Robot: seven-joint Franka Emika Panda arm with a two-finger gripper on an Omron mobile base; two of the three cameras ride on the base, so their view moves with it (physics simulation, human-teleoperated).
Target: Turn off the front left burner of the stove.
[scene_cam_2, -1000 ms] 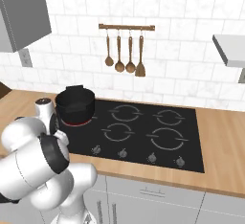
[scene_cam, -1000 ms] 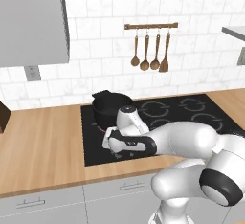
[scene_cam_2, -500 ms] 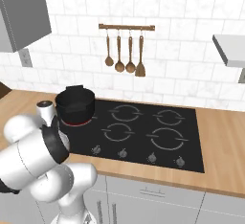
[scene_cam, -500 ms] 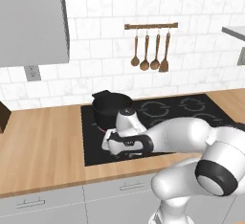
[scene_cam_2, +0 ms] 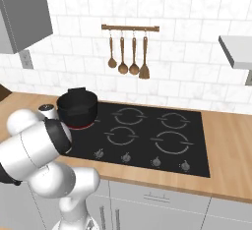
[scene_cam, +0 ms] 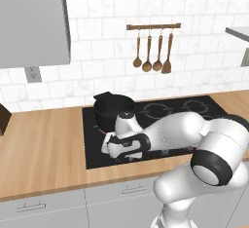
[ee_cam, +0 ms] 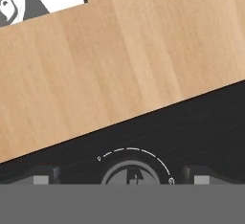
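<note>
The stove [scene_cam: 194, 106] [scene_cam_2: 147, 135] is a black glass cooktop set into the wooden countertop [ee_cam: 119, 65]. A black pot [scene_cam: 113, 109] [scene_cam_2: 77, 106] stands on the front left burner [scene_cam_2: 82, 125], whose red glow shows under the pot's rim. My gripper [scene_cam: 108, 146] [ee_cam: 120, 175] is low over the stove's front left edge. In the hand view its fingertips [ee_cam: 45, 175] stand wide on either side of a small round knob [ee_cam: 131, 173] with an arc mark. They do not touch it, so the gripper is open.
Four more knobs [scene_cam_2: 126, 158] run along the stove's front edge to the right. Wooden spoons hang on a rail [scene_cam: 153, 51] [scene_cam_2: 130, 52] on the tiled wall. A grey cabinet [scene_cam: 31, 22] hangs upper left, and a shelf [scene_cam_2: 236, 49] juts out at the right.
The hand has stayed at the stove's front left edge. Only the elbow has shifted a little.
</note>
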